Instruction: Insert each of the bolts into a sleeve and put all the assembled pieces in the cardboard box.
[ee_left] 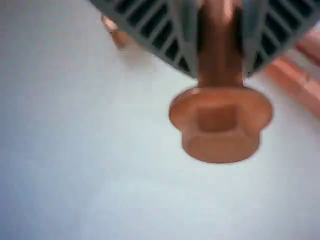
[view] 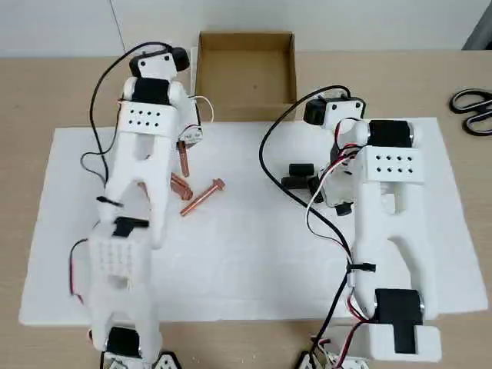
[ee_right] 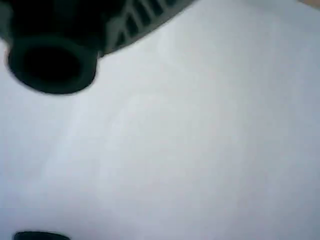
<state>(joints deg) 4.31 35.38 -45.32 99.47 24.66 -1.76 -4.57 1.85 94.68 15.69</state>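
Observation:
My left gripper (ee_left: 220, 35) is shut on the shank of a copper bolt (ee_left: 220, 125), whose flanged head hangs just above the white mat. In the high view this gripper (view: 185, 144) sits near the mat's far edge with the bolt (view: 184, 161) pointing down. Several more copper bolts (view: 202, 197) (view: 179, 184) lie on the mat beside it. My right gripper (ee_right: 75, 20) is shut on a black sleeve (ee_right: 50, 65), its open bore showing. Two other black sleeves (view: 300, 169) (view: 293, 183) lie left of the right gripper (view: 339, 198). The cardboard box (view: 204, 73) stands open at the back.
A white foam mat (view: 254, 261) covers the tabletop under both arms. Scissors (view: 473, 110) lie on the bare table at the far right. Black cables (view: 269, 154) loop near the sleeves. Loose bolts (ee_left: 295, 80) show behind the held one.

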